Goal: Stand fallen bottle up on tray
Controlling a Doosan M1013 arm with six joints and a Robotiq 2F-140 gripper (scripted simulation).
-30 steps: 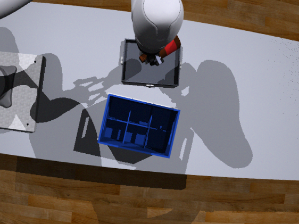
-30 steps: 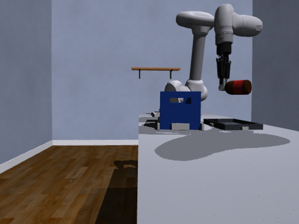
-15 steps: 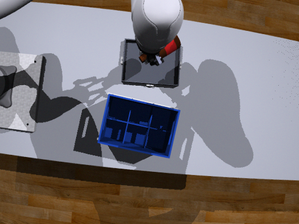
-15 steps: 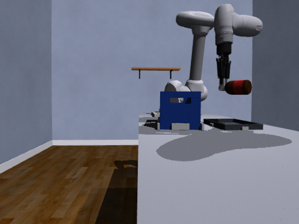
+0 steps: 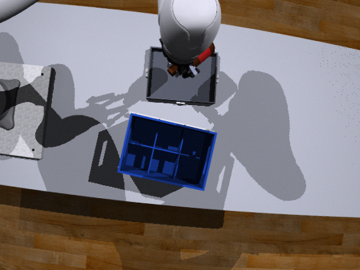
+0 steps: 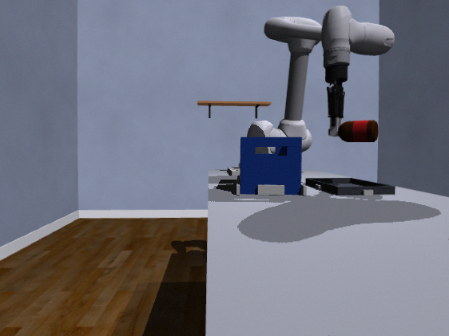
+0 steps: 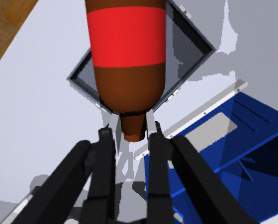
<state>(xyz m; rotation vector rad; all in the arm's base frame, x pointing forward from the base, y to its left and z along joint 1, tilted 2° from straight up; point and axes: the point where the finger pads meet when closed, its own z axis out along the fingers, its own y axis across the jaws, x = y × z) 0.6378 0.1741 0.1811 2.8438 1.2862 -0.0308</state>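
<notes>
A brown bottle (image 5: 204, 56) (image 6: 361, 131) (image 7: 127, 37) with a red label lies horizontal in the air, well above the tray. My gripper (image 6: 335, 132) (image 7: 133, 115) is shut on its neck and points straight down; the bottle's body sticks out to one side of the fingers. In the top view the arm hides part of the gripper and tray. The dark tray (image 5: 180, 101) (image 6: 383, 191) (image 7: 207, 50) lies flat on the table beside the blue crate (image 5: 167, 182) (image 6: 272, 170) (image 7: 255, 112).
The crate has several compartments and stands taller than the tray, at its front side in the top view. A light base plate (image 5: 27, 135) with the robot's foot is at the left of the table (image 5: 320, 109). A wooden shelf (image 6: 234, 103) hangs on the back wall.
</notes>
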